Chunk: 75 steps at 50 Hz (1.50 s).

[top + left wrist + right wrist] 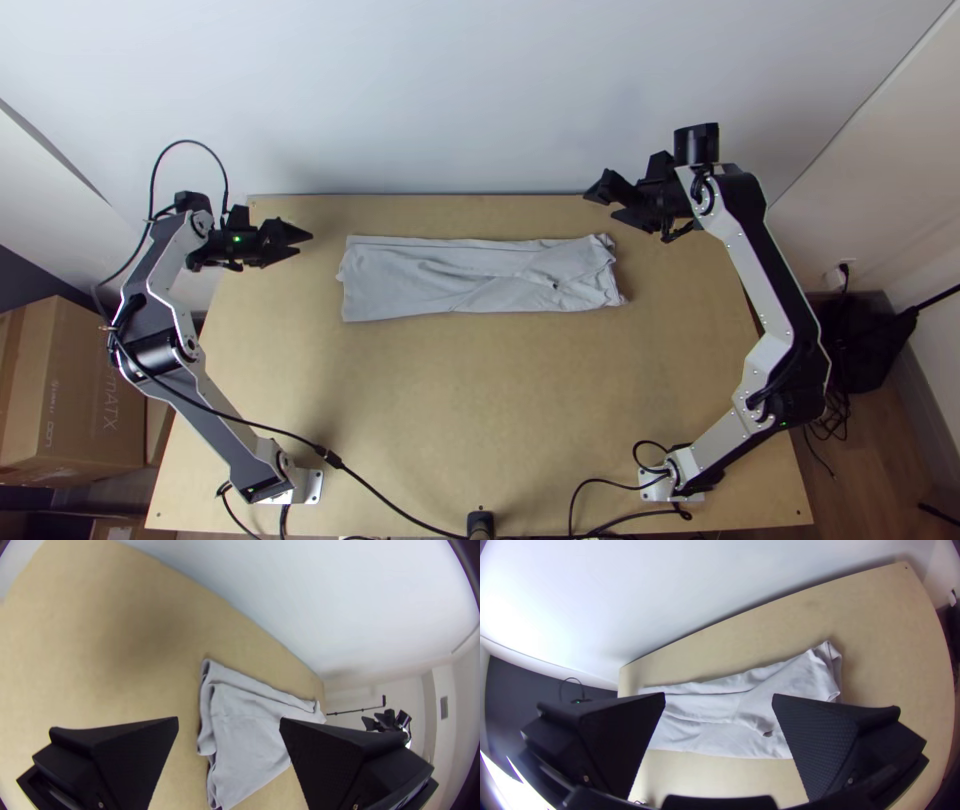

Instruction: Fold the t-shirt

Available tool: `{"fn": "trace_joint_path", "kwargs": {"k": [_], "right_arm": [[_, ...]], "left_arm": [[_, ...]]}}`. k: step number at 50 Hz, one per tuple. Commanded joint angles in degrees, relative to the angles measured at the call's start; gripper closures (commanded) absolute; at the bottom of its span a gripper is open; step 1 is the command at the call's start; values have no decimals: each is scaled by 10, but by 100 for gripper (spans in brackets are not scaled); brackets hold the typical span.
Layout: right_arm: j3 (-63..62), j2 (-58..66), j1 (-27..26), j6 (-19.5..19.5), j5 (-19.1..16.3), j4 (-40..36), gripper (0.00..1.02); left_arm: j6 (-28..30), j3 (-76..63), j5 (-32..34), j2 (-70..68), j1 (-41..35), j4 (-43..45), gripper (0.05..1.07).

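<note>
While fingers are parted on the black left hand point(304, 244) and black right hand point(600, 206), the strip-folded pale-grey t-shirt point(430, 285), likely limp, is best pinched at both ends.

Gap btwn L tool point(304, 245), shirt point(430, 280)
</note>
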Motion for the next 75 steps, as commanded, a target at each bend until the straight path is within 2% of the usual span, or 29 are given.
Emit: {"fn": "trace_joint_path", "kwargs": {"k": [1, 21, 42, 51, 57, 59, 61, 64, 67, 69, 75], "right_arm": [[5, -12, -9, 21, -20, -18, 4], [10, -13, -3, 23, -21, -26, 4], [4, -14, 0, 20, -20, -25, 4], [3, -19, 0, 19, -20, -25, 4], [0, -24, 1, 18, -20, -25, 4], [-1, -25, 1, 19, -20, -25, 4], [-3, -26, 1, 19, -20, -25, 4], [-5, -27, 1, 18, -20, -25, 4], [-8, -30, 4, 18, -20, -25, 4], [-10, -32, 6, 16, -20, -25, 4], [-18, -39, 6, 13, -20, -25, 4]], "left_arm": [[-13, -29, 17, 8, -1, 19, 10], [-3, -69, -9, 57, -30, 76, 10], [-1, -106, -44, 66, -114, 99, 10], [-19, -127, -72, 51, -151, 132, 11], [-22, -146, -113, 38, -175, 148, 22], [-24, -155, -122, 32, -179, 156, 29], [-31, -162, -139, 28, -181, 166, 44], [-55, -171, -159, 23, -183, 187, 80], [-59, -175, -166, 18, -181, 194, 100], [-59, -178, -167, 13, -178, 194, 104], [-41, -186, -176, -3, -146, 194, 105]]}}
